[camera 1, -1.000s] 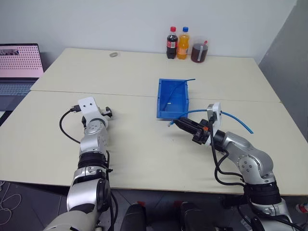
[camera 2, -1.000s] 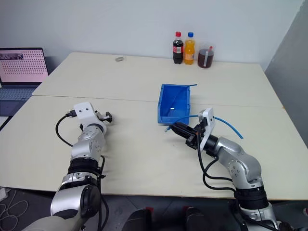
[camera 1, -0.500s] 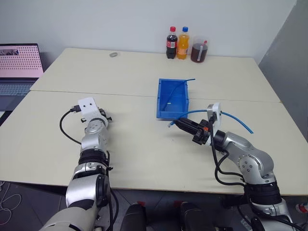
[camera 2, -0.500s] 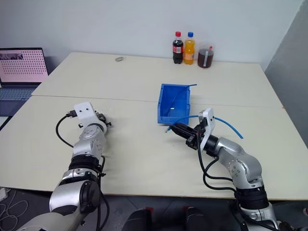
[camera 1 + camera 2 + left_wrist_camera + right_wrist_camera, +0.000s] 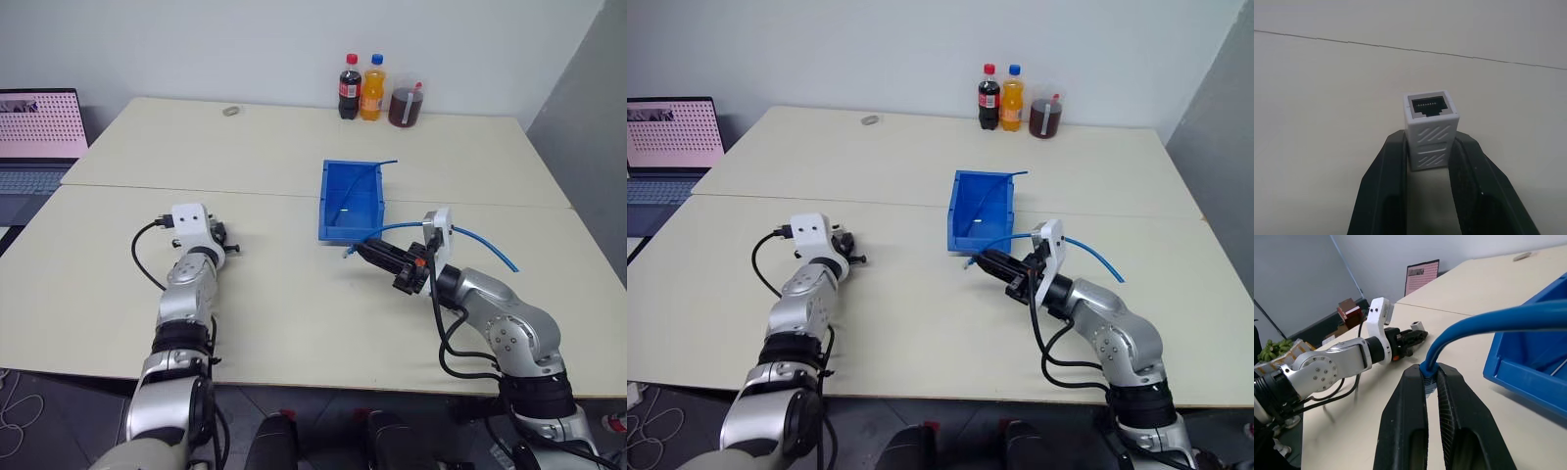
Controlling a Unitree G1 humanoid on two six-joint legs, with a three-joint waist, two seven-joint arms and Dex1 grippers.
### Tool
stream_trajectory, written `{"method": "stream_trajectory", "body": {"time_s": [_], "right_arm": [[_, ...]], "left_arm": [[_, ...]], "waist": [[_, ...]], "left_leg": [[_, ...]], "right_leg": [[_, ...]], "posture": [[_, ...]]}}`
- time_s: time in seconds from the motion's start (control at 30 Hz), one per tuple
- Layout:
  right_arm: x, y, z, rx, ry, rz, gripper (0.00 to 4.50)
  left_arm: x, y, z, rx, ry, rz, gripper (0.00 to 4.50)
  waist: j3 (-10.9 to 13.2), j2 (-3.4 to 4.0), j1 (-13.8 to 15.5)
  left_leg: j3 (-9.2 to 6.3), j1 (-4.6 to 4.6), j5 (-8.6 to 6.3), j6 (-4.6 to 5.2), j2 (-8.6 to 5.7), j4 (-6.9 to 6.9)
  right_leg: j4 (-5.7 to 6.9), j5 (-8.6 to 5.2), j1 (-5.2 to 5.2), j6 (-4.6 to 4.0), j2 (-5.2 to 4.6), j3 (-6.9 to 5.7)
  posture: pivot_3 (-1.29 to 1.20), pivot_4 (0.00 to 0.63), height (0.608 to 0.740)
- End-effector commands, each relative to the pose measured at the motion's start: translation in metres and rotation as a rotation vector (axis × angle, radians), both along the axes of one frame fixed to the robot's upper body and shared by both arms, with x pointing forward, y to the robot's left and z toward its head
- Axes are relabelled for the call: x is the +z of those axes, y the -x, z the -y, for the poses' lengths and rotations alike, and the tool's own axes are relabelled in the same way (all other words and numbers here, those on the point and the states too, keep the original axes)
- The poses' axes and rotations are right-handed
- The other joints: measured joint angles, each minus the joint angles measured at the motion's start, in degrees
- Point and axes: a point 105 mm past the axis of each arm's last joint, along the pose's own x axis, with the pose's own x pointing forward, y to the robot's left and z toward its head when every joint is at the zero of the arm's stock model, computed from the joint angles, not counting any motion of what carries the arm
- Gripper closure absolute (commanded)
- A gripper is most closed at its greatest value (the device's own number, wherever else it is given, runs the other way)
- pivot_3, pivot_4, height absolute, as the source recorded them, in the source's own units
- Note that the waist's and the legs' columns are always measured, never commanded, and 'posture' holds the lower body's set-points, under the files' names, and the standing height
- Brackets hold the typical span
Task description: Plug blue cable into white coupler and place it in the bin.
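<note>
Left eye view: the left hand [image 5: 227, 242] sits over the left half of the desk [image 5: 294, 304], well short of the near edge, its fingers closed on something too small to name from here. The right hand [image 5: 361, 247] is pinched shut on the blue cable [image 5: 397, 228], just off the near end of the bin [image 5: 351, 202], which stands near the middle of the desk. The cable arcs back over the right forearm toward the right edge.

Right eye view: same layout; the two hands are well apart, with bare desk between them. Bottles [image 5: 1002, 98] stand at the far edge.

Left wrist view: the white coupler [image 5: 1430, 128] is clamped upright between the two fingers [image 5: 1385, 181], its dark socket facing away from the hand and unobstructed.

Right wrist view: the fingers [image 5: 1413, 416] grip the cable right at its bend; the plug itself shows in part just beyond their tips.

The step in hand looks like bringing plug and socket together. To do it well, I would turn both wrists until socket and plug share one line, then close the gap slowly and push straight in.
</note>
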Motion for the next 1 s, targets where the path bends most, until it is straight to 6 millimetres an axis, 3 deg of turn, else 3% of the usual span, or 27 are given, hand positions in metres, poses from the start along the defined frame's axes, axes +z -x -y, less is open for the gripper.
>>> {"method": "stream_trajectory", "body": {"time_s": [0.03, 0.2, 0.43, 0.6, 0.77, 1.0], "right_arm": [[0.01, 0.011, 0.003, 0.004, 0.031, 0.081, 4.47], [0.002, 0.025, 0.004, 0.026, 0.1, 0.098, 4.47], [-0.004, 0.032, 0.002, 0.047, 0.153, 0.121, 4.47], [-0.001, 0.032, -0.004, 0.051, 0.158, 0.148, 4.47], [0.008, 0.03, -0.015, 0.068, 0.151, 0.181, 4.48], [-0.003, 0.027, -0.029, 0.123, 0.21, 0.187, 4.48]], "left_arm": [[0.025, 0.012, 0.04, -0.332, -0.056, 0.048, 3.65], [0.016, 0.046, 0.097, -0.841, -0.152, -0.058, 3.67], [0.0, 0.087, 0.136, -1.335, -0.317, -0.185, 3.67], [-0.013, 0.101, 0.142, -1.499, -0.375, -0.284, 3.68], [-0.025, 0.104, 0.146, -1.541, -0.436, -0.323, 3.68], [-0.029, 0.105, 0.149, -1.564, -0.45, -0.318, 3.68]], "waist": [[0.0, 0.0, 0.0], [0.0, 0.0, 0.1], [0.0, 0.01, -0.2], [0.0, 0.01, -0.1], [0.0, 0.01, -0.1], [0.0, 0.01, 0.2]], "left_leg": [[0.0, 0.0, 0.0, 0.0, 0.0, -0.01], [-0.01, 0.0, 0.0, 0.01, -0.01, 0.01], [-0.01, 0.01, 0.0, 0.02, 0.02, 0.01], [-0.01, 0.01, 0.0, 0.03, 0.02, 0.03], [-0.02, 0.01, 0.0, 0.04, 0.02, 0.04], [-0.03, 0.0, -0.01, 0.04, 0.01, 0.07]], "right_leg": [[0.0, 0.0, -0.02, 0.0, 0.0, 0.01], [0.01, -0.02, 0.0, 0.03, 0.0, 0.01], [0.01, -0.17, -0.03, 0.23, 0.04, 0.03], [0.01, -0.19, -0.03, 0.23, 0.05, 0.05], [0.02, -0.19, -0.03, 0.23, 0.05, 0.05], [0.0, -0.2, -0.01, 0.23, 0.04, 0.04]], "posture": [[0.0, 0.15, 0.74], [0.0, 0.15, 0.74], [0.0, 0.15, 0.74], [0.0, 0.15, 0.74], [0.0, 0.15, 0.74], [0.0, 0.15, 0.74]]}}
